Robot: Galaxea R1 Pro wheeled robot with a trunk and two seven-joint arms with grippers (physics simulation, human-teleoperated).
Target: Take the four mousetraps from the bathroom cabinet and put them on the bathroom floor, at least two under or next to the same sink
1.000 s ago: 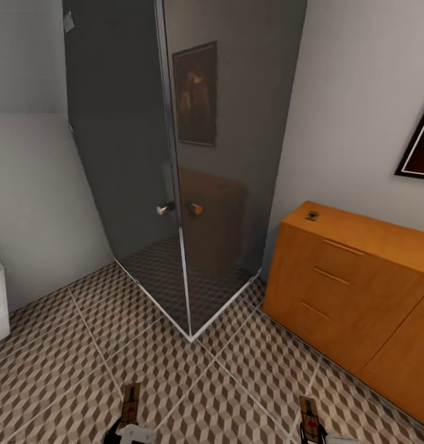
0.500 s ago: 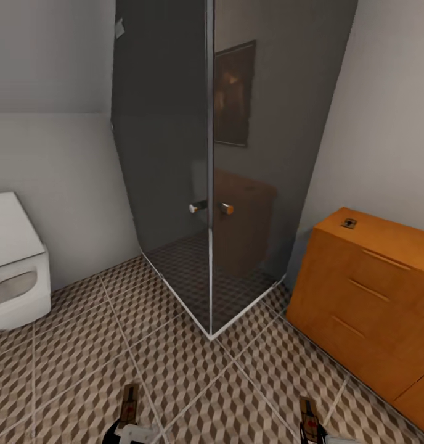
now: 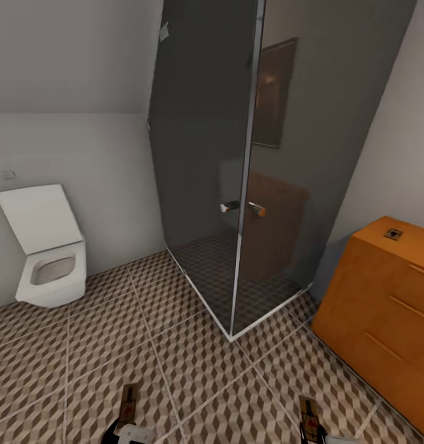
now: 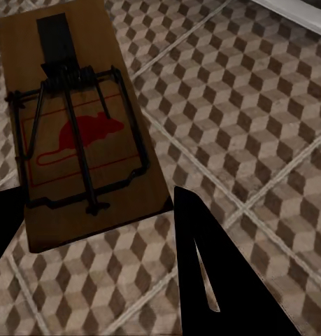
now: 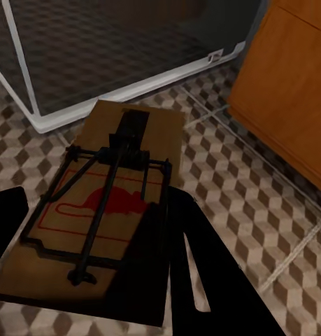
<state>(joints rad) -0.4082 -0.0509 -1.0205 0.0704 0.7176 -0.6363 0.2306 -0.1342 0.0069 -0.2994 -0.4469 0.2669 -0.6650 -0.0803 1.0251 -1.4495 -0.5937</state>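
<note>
Two mousetraps are being carried across the bathroom, one clamped in each gripper.

The left gripper [image 3: 127,425] is closed on a mousetrap [image 4: 80,126]; the right gripper [image 3: 310,430] is closed on a second mousetrap [image 5: 108,203]; both are held above the bathroom floor [image 3: 193,370]. The carrying step is judged to be in hand; no sink is seen, so a sink must next be found and the traps set down under or beside it. In the head view a white toilet [image 3: 48,271], a dark glass shower [image 3: 236,185] and the cabinet [image 3: 384,296] are shown, with a small dark object [image 3: 393,234] on its top, too small to be identified; in the wrist views the red mouse print and wire spring on each board are made plain.
</note>
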